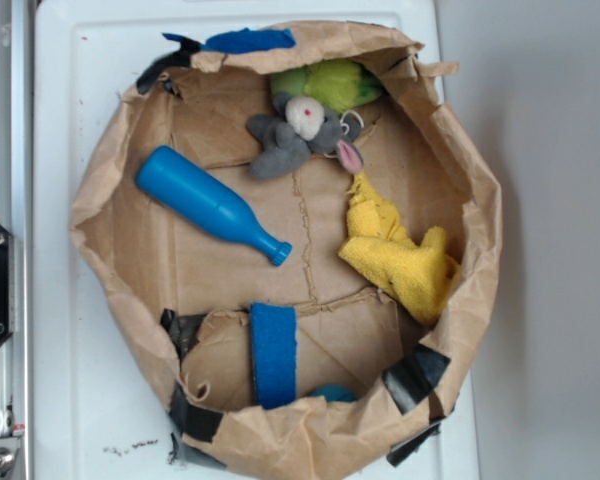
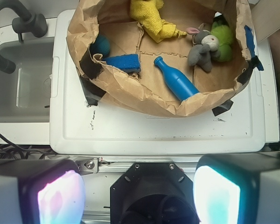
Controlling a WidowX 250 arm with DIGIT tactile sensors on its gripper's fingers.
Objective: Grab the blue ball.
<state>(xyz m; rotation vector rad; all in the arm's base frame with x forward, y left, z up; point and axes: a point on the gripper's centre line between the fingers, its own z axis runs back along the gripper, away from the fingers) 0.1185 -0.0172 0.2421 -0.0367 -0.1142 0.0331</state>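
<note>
Nothing grabbed yet: the gripper (image 2: pixel 139 196) hangs well back with fingers (image 2: pixel 60 196) wide apart and empty, while the blue ball (image 2: pixel 101 45) sits at eleven o'clock in the wrist view, tucked against the paper bag (image 2: pixel 144 100) wall beside the blue strip (image 2: pixel 123 62).

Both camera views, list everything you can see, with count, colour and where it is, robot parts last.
blue ball: one, teal, inside the paper bag, tucked against its wall beside the blue strip
blue strip: one, blue, flat on the bag floor
bottle-shaped pin: one, blue, lying on its side in the bag
yellow cloth: one, crumpled, in the bag
plush mouse: one, grey, in the bag beside the green plush
green plush: one, in the bag against its wall
paper bag: one, brown, black tape patches, on the white surface
sink: one, grey, beside the white surface
gripper: one, jaws wide open, outside the bag
</note>
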